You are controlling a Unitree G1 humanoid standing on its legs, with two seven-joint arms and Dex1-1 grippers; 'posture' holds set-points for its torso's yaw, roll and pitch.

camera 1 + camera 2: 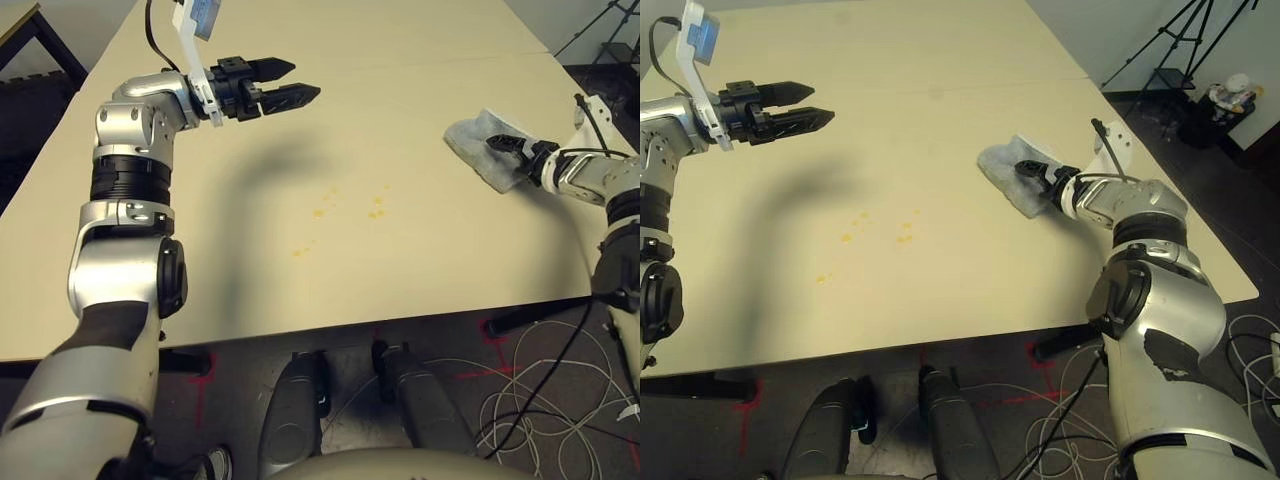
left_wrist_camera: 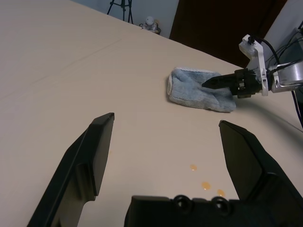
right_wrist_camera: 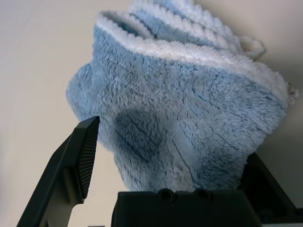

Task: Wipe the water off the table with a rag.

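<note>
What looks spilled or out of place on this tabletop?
Small yellowish-orange droplets dot the middle of the table, still unwiped. The rag lies bunched near the robot's right edge, apart from them, with the open right tool over it.
</note>
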